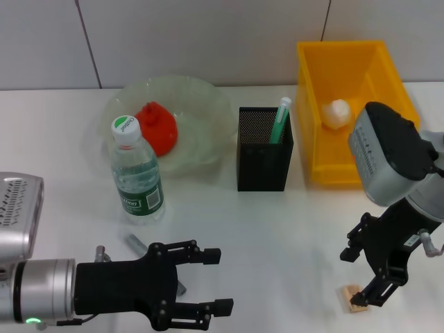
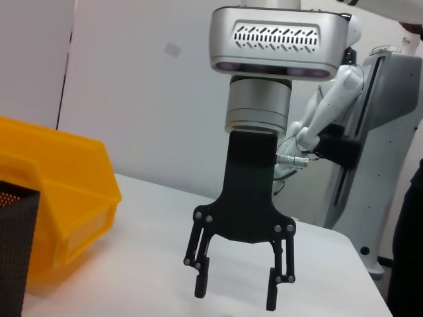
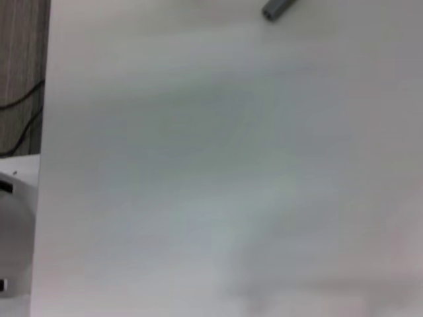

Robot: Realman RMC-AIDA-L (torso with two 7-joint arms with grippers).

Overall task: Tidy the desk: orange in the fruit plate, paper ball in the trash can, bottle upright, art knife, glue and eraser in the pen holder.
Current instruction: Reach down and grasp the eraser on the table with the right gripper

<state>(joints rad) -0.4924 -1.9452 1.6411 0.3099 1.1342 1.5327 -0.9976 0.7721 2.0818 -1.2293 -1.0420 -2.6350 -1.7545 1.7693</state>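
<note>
Mesh pen holder (image 1: pixel 263 149), possibly tan eraser (image 1: pixel 354 299)

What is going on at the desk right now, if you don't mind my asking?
The robot is tidying. The orange is in the plate, the paper ball in the yellow bin, the bottle upright, and the glue in the pen holder. The right gripper, open, hangs over the eraser. The left gripper, open, sits over the knife.
</note>
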